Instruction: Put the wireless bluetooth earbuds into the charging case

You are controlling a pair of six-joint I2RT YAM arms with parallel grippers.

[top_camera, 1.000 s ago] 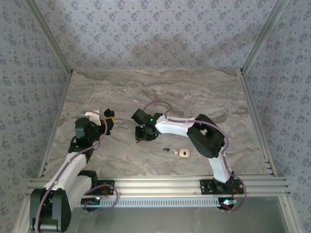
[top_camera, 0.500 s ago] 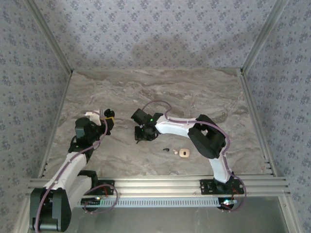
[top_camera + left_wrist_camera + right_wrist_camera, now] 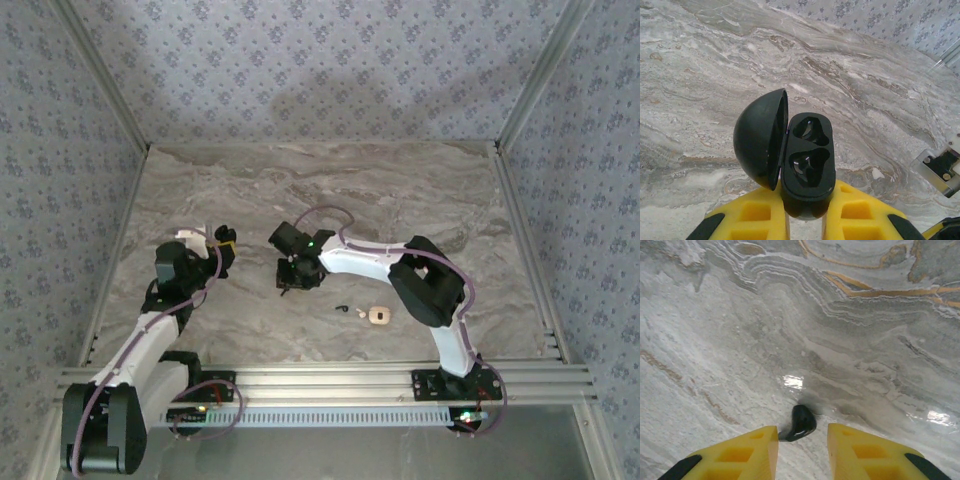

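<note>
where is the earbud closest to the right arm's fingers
In the right wrist view the black earbud lies on the marble table, in the gap between the right arm's yellow fingers.

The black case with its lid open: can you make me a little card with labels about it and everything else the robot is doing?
charging case: black, lid open, both wells look empty
left end effector: shut on the charging case, holding it above the table
right end effector: open, low over the table
earbud: on the table at the gap between the right fingers, not gripped
second earbud: probably this tiny black piece, beside a beige piece
</note>
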